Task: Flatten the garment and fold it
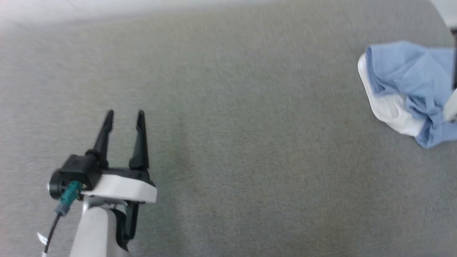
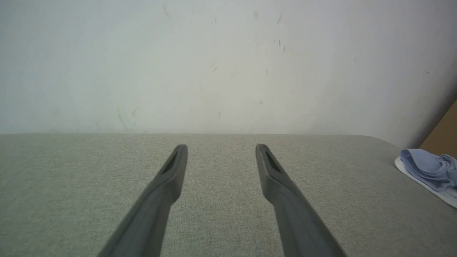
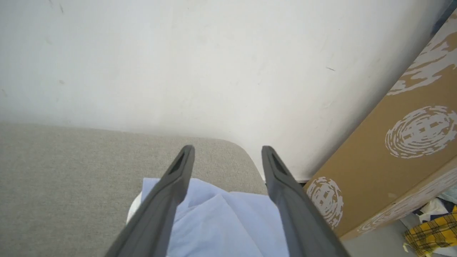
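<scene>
Head view: I see my left gripper at lower left, fingers spread with nothing between them, over the grey fabric surface; the garment lies crumpled at the far right edge, blue over white. Left wrist view: those fingers stand wide apart, the garment bunched near the surface's right corner, well apart from them. Right wrist view: my right gripper is spread too, pinching nothing, blue fabric lying below its fingers, a brown cardboard box off to the right

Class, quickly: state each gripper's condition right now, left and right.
Left gripper: open, holding nothing.
Right gripper: open, above the garment, not gripping it.
</scene>
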`<state>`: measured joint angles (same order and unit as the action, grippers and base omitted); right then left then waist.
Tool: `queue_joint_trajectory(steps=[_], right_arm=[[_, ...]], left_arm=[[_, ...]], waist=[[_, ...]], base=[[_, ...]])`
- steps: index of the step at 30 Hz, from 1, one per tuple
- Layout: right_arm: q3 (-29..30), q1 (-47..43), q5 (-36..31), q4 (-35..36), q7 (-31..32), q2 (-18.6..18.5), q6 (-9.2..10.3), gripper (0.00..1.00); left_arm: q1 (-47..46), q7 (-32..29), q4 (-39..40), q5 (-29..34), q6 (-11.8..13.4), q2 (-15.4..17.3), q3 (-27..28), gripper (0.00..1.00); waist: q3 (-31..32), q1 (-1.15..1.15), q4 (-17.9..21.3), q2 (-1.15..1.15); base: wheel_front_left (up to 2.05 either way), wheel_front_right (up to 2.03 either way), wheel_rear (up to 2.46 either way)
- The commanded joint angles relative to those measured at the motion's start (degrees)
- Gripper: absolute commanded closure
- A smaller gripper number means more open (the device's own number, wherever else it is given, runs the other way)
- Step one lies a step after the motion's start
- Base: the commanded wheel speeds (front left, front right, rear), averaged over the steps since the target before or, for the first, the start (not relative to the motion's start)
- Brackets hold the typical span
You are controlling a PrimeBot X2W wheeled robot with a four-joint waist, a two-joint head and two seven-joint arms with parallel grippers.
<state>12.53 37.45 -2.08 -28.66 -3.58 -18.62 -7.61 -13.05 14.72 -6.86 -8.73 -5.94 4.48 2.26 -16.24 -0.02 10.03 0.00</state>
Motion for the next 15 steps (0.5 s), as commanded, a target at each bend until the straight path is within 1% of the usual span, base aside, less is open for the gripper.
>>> queue_joint_trajectory(steps=[1, 5, 9, 15], right_arm=[[-0.97, -3.20, 1.97, 2.97, -0.60, 1.16, 0.12, 0.00], [-3.07, -10.59, 6.01, 11.49, -1.04, 3.85, 0.12, 0.00], [-4.39, -17.47, 7.79, 19.44, -1.60, 7.21, 0.12, 0.00], [-5.28, -25.69, 8.81, 26.24, -3.00, 12.56, 0.12, 0.00]], left_arm=[[1.27, 0.27, -0.46, -0.61, -0.04, -0.38, -0.40, 0.00], [2.83, 0.27, -1.46, -1.14, -0.12, -0.76, -1.03, 0.00], [3.50, 0.27, -2.13, -1.76, -0.06, -1.02, -1.19, 0.00], [4.25, 0.28, -2.98, -2.30, 0.16, -1.30, -1.56, 0.00]], waist=[[8.22, 0.02, -5.50, 0.00], [10.53, 0.02, -7.37, 0.00], [11.70, 0.02, -8.82, 0.00], [12.60, 0.02, -10.19, 0.00]], base=[[0.00, 0.00, 0.00], [0.00, 0.00, 0.00], [0.00, 0.00, 0.00], [0.00, 0.00, 0.00]])
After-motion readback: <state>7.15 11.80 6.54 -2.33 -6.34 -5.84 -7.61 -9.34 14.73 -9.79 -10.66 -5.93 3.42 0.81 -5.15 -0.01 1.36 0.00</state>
